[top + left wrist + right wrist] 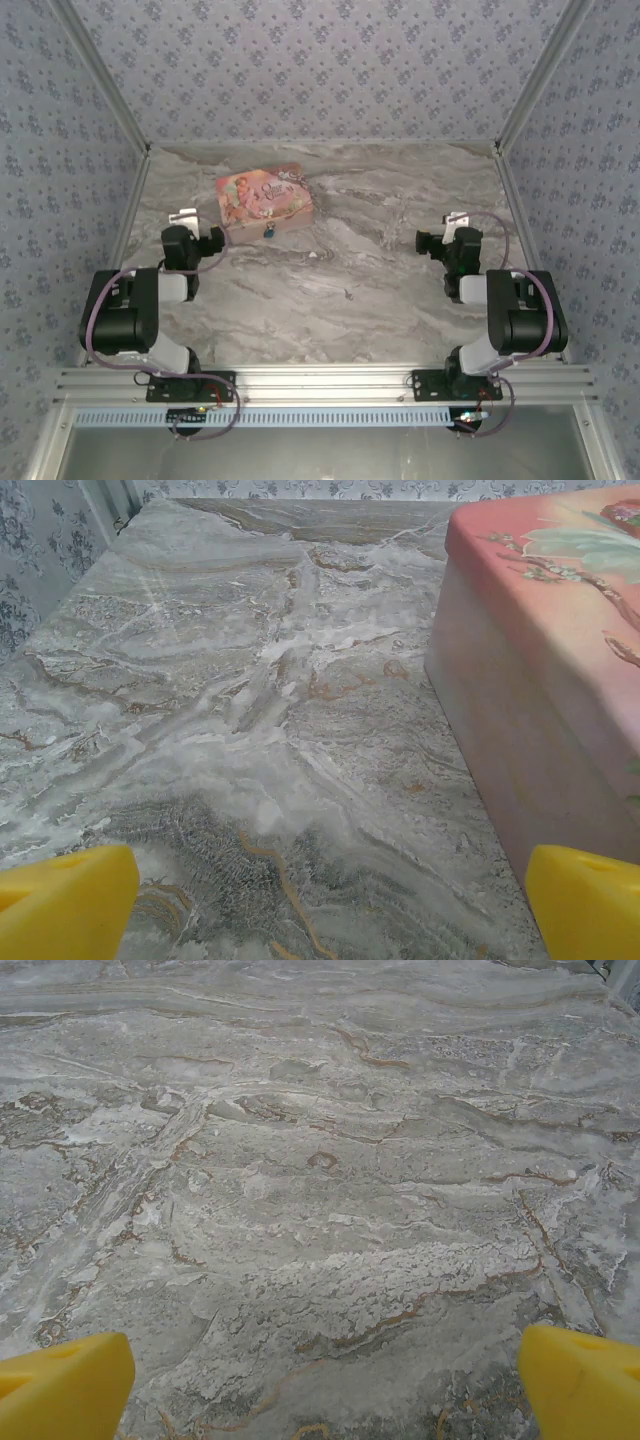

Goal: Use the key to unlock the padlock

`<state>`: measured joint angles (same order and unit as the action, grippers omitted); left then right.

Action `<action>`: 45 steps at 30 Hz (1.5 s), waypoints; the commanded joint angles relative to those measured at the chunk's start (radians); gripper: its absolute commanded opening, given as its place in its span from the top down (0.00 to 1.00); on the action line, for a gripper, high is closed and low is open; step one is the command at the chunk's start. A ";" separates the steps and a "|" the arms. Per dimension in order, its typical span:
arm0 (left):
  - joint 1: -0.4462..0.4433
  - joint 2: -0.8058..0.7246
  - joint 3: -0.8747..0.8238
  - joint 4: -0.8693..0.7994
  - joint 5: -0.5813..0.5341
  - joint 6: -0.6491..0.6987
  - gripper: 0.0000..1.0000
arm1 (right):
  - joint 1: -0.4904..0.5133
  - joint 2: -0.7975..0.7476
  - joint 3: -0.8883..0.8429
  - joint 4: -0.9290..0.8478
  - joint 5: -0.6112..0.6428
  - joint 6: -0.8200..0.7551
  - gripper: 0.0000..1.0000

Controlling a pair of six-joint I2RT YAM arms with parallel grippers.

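Your left gripper (328, 908) sits low over the grey veined marble tabletop (400, 300) on the left side. Its yellow fingertips (70, 905) stand wide apart at the bottom corners of the left wrist view, with nothing between them but bare stone. Just to its right you see the pink illustrated tin box (530, 710). The tin's near left corner is close to the right finger, though you cannot tell for sure whether they touch. From above, that tin lies toward the far left of the table, turned slightly. The tiny blue-bodied padlock (268, 232) sits just in front of the middle of the tin's near side. It is too small to tell whether it hangs from the tin or only lies against it. A small pale speck (320, 256) lies on the marble to the right of the padlock, nearer the centre, too small for you to identify. Your right gripper (322, 1388) is on the right side, well apart from tin and padlock. Its yellow fingers (580, 1385) are likewise spread wide over bare marble, gripping nothing.
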<state>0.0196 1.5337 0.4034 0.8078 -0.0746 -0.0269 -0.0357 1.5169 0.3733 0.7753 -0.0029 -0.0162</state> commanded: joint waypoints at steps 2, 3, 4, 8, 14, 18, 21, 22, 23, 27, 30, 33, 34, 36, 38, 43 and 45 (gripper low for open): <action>-0.001 -0.001 0.009 0.004 0.016 -0.006 0.01 | -0.001 0.005 0.021 0.022 0.019 -0.010 0.00; -0.002 -0.001 0.009 0.005 0.016 -0.005 0.01 | -0.001 0.004 0.022 0.021 0.017 -0.008 0.00; -0.002 0.000 0.009 0.005 0.016 -0.006 0.01 | -0.001 0.005 0.022 0.021 0.016 -0.007 0.00; -0.002 0.000 0.009 0.005 0.015 -0.006 0.01 | -0.006 0.004 0.022 0.021 0.006 -0.005 0.00; -0.002 -0.001 0.007 0.007 0.018 -0.005 0.01 | -0.021 0.000 0.022 0.014 -0.019 0.003 0.00; -0.002 -0.059 -0.046 0.060 -0.020 -0.024 0.00 | -0.041 -0.064 0.031 -0.049 -0.005 0.032 0.00; -0.001 -0.197 -0.082 0.004 -0.055 -0.038 0.01 | -0.054 -0.166 0.055 -0.173 0.010 0.056 0.00; -0.002 -0.258 -0.076 -0.064 -0.061 -0.050 0.00 | -0.052 -0.205 0.069 -0.232 0.011 0.069 0.00; -0.003 -0.321 -0.067 -0.138 -0.065 -0.068 0.01 | -0.050 -0.240 0.094 -0.311 0.005 0.089 0.00; -0.004 -0.539 0.024 -0.480 -0.063 -0.241 0.01 | -0.010 -0.339 0.206 -0.659 -0.044 0.177 0.00; -0.005 -0.628 0.084 -0.660 0.027 -0.388 0.01 | 0.067 -0.393 0.265 -0.896 -0.076 0.258 0.03; -0.027 -0.685 0.113 -0.774 0.136 -0.504 0.01 | 0.192 -0.424 0.307 -1.081 -0.072 0.324 0.07; -0.052 -0.702 0.110 -0.785 0.169 -0.532 0.01 | 0.246 -0.424 0.319 -1.133 -0.067 0.346 0.09; -0.123 -0.720 0.092 -0.786 0.176 -0.586 0.01 | 0.350 -0.407 0.338 -1.203 -0.075 0.376 0.10; -0.204 -0.717 0.065 -0.752 0.179 -0.625 0.02 | 0.463 -0.359 0.366 -1.271 -0.073 0.397 0.13; -0.327 -0.661 0.040 -0.664 0.145 -0.668 0.02 | 0.648 -0.188 0.445 -1.357 -0.094 0.405 0.22; -0.341 -0.635 0.052 -0.648 0.141 -0.668 0.02 | 0.677 -0.124 0.470 -1.358 -0.126 0.406 0.26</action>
<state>-0.3038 0.8803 0.4473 0.1162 0.0669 -0.6498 0.6121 1.3365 0.7959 -0.4778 -0.0963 0.3603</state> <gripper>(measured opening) 0.984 0.744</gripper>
